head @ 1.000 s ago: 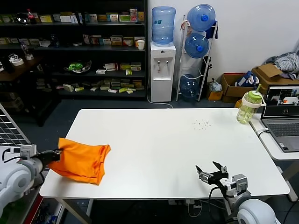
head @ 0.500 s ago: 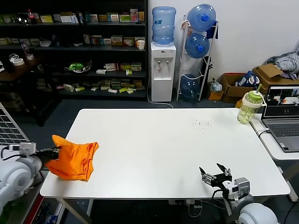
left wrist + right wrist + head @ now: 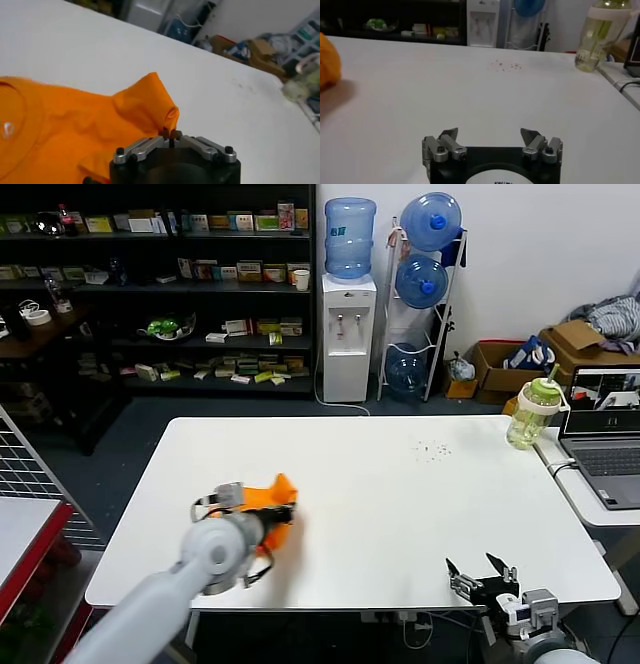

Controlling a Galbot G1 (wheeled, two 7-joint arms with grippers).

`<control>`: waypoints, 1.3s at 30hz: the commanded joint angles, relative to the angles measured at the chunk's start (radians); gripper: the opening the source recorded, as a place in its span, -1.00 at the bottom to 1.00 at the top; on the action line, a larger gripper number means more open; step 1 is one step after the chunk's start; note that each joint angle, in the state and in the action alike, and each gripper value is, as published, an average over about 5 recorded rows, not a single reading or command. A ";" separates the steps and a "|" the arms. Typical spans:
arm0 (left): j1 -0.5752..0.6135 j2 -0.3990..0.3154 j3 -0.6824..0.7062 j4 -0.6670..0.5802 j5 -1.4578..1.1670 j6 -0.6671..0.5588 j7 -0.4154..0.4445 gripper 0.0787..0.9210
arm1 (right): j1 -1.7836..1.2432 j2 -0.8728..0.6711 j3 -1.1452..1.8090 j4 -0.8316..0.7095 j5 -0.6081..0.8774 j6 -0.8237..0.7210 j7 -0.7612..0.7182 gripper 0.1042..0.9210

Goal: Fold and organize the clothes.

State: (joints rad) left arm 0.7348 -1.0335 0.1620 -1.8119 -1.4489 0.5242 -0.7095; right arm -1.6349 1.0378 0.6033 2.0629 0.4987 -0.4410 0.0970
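Left hand out over the left half of the tabletop, fingers pinched together on a raised fold of the orange shirt. The fabric peaks at the pinch; the remainder trails slack onto the tabletop behind the hand. From the head view most of the shirt is hidden by the left arm; only an orange corner and a strip under the wrist show. In the left wrist view the round neckband lies flat on the tabletop, off to one side of the pinch.

Right hand low at the near right edge of the tabletop, fingers spread wide, nothing between them, well apart from the shirt.

Handling, my judgement: thin cotton, very light, wholly limp. It drapes and bunches rather than holding any shape, and a single-point pinch drags it into a heap. Not slippery against the tabletop, not fragile. Better holds for spreading: two points at once, shoulders either side of the neckband or the two hem corners, so the cloth hangs or lies flat before any fold.

Bottle and laptop at far right, clear of the work.
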 commanded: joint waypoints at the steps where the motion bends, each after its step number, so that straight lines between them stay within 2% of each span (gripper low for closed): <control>1: -0.233 -0.469 0.264 0.329 0.069 -0.001 -0.099 -0.94 | -0.050 0.020 0.047 0.017 -0.006 0.001 0.001 0.76; 9: -0.228 -0.543 0.261 0.443 0.162 -0.006 -0.061 -0.94 | -0.024 0.007 0.028 -0.004 0.004 0.001 -0.001 0.76; 16: -0.216 -0.547 0.228 0.457 0.192 -0.018 -0.028 -0.94 | -0.014 0.001 0.025 -0.017 0.011 0.047 -0.032 0.76; 19: -0.194 -0.542 0.197 0.393 0.181 -0.033 -0.027 -0.89 | -0.003 -0.003 0.022 -0.027 0.013 0.120 -0.077 0.76; 26: -0.127 -0.516 0.094 0.115 0.000 -0.058 -0.150 -0.44 | 0.059 -0.042 0.016 -0.018 0.062 0.214 -0.167 0.76; 29: -0.095 -0.457 0.037 -0.005 -0.067 -0.055 -0.177 -0.24 | 0.086 -0.059 0.020 -0.015 0.065 0.236 -0.189 0.76; 31: -0.056 -0.382 -0.018 -0.060 -0.061 -0.044 -0.161 -0.11 | 0.094 -0.067 0.030 -0.017 0.065 0.251 -0.204 0.76; 33: 0.004 -0.273 -0.095 -0.097 0.005 -0.029 -0.095 0.03 | 0.091 -0.070 0.047 -0.029 0.064 0.274 -0.223 0.76; 35: 0.098 -0.150 -0.182 -0.120 0.141 -0.033 0.050 0.18 | 0.086 -0.067 0.068 -0.053 0.060 0.309 -0.246 0.76; 37: 0.240 -0.040 -0.284 -0.125 0.355 -0.095 0.280 0.30 | 0.089 -0.057 0.089 -0.099 0.046 0.353 -0.273 0.76; 39: 0.401 0.037 -0.388 -0.112 0.586 -0.227 0.515 0.44 | 0.104 -0.036 0.104 -0.155 0.026 0.396 -0.293 0.76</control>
State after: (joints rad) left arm 0.6966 -1.3858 0.1555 -1.7523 -1.3791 0.4822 -0.7698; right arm -1.5741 0.9891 0.6492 2.0265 0.5463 -0.2150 -0.0859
